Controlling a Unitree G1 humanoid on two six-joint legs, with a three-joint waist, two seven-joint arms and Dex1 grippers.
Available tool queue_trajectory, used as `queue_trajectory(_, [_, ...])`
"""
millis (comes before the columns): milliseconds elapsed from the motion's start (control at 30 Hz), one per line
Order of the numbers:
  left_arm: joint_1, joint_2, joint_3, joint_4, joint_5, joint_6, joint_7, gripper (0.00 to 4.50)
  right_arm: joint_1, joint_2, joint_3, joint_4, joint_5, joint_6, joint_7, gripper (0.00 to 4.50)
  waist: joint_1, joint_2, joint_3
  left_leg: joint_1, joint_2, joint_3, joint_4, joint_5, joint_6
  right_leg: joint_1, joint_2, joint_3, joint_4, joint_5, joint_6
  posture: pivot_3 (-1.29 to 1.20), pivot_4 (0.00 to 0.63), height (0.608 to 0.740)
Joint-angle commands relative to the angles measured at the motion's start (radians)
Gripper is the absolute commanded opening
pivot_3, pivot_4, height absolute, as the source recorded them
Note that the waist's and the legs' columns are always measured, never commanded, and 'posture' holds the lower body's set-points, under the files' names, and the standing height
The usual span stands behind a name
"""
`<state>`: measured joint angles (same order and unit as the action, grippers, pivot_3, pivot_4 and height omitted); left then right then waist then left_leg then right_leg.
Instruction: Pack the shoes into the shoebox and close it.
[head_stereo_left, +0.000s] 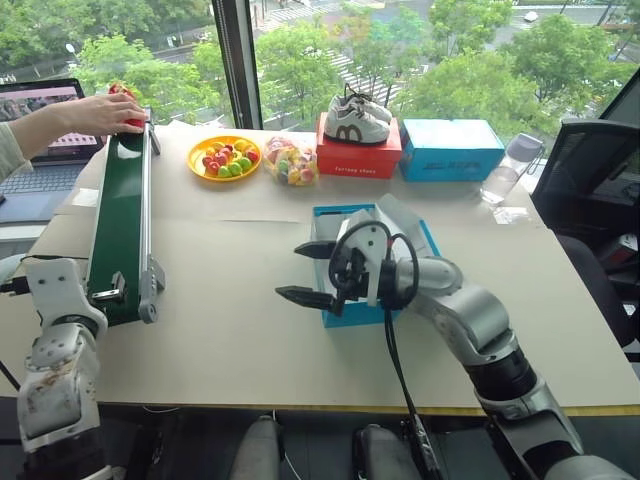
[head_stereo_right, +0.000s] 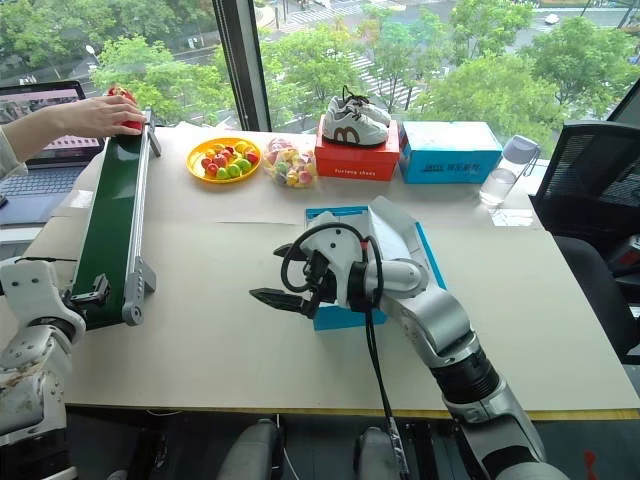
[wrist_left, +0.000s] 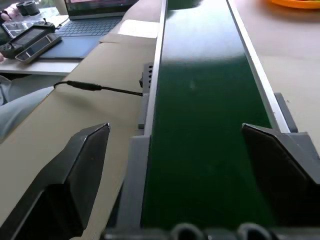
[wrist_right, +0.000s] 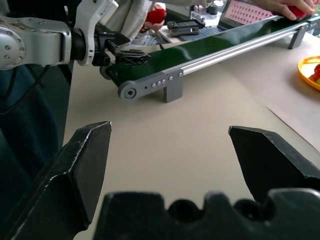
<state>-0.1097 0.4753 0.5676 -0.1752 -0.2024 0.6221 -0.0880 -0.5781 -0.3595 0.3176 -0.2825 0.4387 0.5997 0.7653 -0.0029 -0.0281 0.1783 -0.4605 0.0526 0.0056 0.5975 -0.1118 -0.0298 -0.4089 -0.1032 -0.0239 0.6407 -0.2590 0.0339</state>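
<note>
a: head views first. where do the end effectors sit?

b: the right end effector hangs over the table with its two black fingers spread wide and nothing between them. the shoebox lies right behind it, blue, partly hidden by the wrist, its flap lid standing up. the left end effector waits at the near end of the green conveyor.

a: and the shoes?

b: one red shoe is far beyond the left end effector, at the far end of the belt, under a person's hand. i can't make out a second one. the white sneakers on the red box and the other blue box sit well past the right end effector.

a: left wrist view?

b: its fingers stand apart, straddling the belt end, empty; bare green belt runs ahead.

a: right wrist view?

b: fingers wide, bare table between them. ahead is the conveyor's near end with the left end effector at it, and the red shoe far off by the person's hand.

a: so which step?

b: i'd judge it's the wait before the first pick; nothing is packed, box open. next, the left end effector likely needs to close on the shoe once it reaches the belt end, then carry it toward the box.
</note>
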Motion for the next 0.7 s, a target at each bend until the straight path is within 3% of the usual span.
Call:
queue_trajectory(33, [-0.022, 0.021, 0.004, -0.011, -0.006, 0.010, -0.001, 4.50, -0.002, 0.005, -0.006, -0.022, -0.014, -0.034, 0.016, 4.45, 0.000, 0.000, 0.000, 0.000, 0.000, 0.000, 0.000, 0.000, 0.000, 0.000, 0.000, 0.001, 0.000, 0.001, -0.002, 0.00, 0.150, 0.740])
queue_trajectory(700, [-0.091, 0.039, -0.045, 0.032, -0.001, 0.085, -0.013, 4.50, 0.054, 0.024, -0.028, -0.029, -0.068, -0.023, -0.027, 4.45, 0.000, -0.001, 0.000, 0.000, 0.000, 0.001, 0.000, 0.001, 0.000, 0.003, 0.002, 0.002, 0.001, 0.006, 0.001, 0.00, 0.150, 0.740])
